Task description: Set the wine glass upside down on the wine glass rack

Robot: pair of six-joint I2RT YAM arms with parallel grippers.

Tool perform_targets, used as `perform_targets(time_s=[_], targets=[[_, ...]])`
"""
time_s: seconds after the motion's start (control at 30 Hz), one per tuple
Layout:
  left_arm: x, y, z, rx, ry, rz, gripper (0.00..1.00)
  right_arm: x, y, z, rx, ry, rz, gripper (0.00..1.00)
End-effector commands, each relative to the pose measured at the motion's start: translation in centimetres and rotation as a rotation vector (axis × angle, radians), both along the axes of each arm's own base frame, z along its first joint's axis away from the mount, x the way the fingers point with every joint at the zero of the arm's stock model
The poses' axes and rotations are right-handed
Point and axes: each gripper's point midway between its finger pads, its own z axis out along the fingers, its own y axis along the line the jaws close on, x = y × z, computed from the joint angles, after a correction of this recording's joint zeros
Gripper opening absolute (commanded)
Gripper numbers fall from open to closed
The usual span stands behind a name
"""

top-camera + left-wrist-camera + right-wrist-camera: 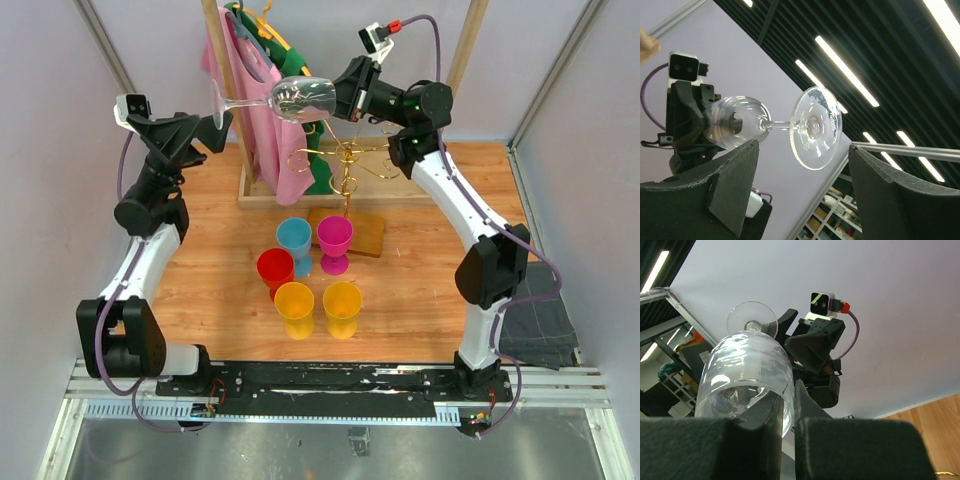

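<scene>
1. While lying sideways in mid-air, wine glass (292,98) hangs near the top of wine glass rack (347,165), foot toward left arm.
2. Right gripper (789,412) clenched on the bowl rim.
3. Left gripper (802,150) spread wide, glass foot between its fingers, untouched.

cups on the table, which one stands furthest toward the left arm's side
The red cup: it stands at the group's left edge, left of the blue cup and the left yellow cup.
</scene>
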Motion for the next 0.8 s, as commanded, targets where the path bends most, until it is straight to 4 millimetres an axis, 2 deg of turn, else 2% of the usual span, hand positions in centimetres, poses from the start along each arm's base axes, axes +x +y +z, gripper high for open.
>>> perform_targets(time_s=[0.0,0.17,0.2,0.43,0.77], targets=[[-8.0,0.7,2.4,-0.075,-0.149,-0.229,0.76,-3.6,-0.7,3.9,0.064,-0.141,0.079,0.01],[-8.9,0.9,2.5,-0.092,-0.155,-0.227,0.71,-5.1,-0.8,4.6,0.063,-0.178,0.147,0.01],[-9.0,1.0,2.5,-0.095,-0.154,-0.23,0.7,-4.5,-0.4,3.8,0.058,-0.168,0.161,0.01],[-9.5,0.9,2.4,-0.104,-0.143,-0.252,0.71,-5.3,0.8,2.9,0.047,-0.159,0.221,0.01],[-10.1,0.8,2.3,-0.099,-0.144,-0.264,0.68,-5.4,1.7,2.4,0.038,-0.154,0.228,0.01]])
